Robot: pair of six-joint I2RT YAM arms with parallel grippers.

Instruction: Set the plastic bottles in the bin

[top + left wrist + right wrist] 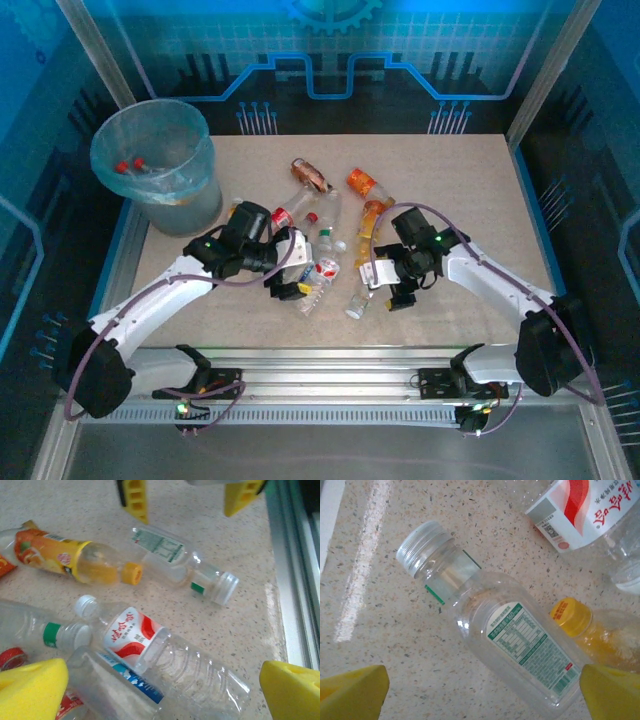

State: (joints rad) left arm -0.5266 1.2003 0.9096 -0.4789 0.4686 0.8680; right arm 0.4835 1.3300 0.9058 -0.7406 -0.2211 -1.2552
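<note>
Close to the worktop's (470,180) near edge, the right gripper (482,695) hung open over the green-label bottle (520,645), whose long axis slanted across the gap between the jaws. Beside it the left gripper (162,690), also open, straddled the red-label bottle (165,655). The bin (190,205) stood at the far left corner, on the left gripper's side.

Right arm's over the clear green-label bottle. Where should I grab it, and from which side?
Take the green-label bottle across its wide labelled body, from straight above: it lies flat, diagonal to the open right gripper, so twist the wrist first. The orange-capped bottle crowds one side.
</note>
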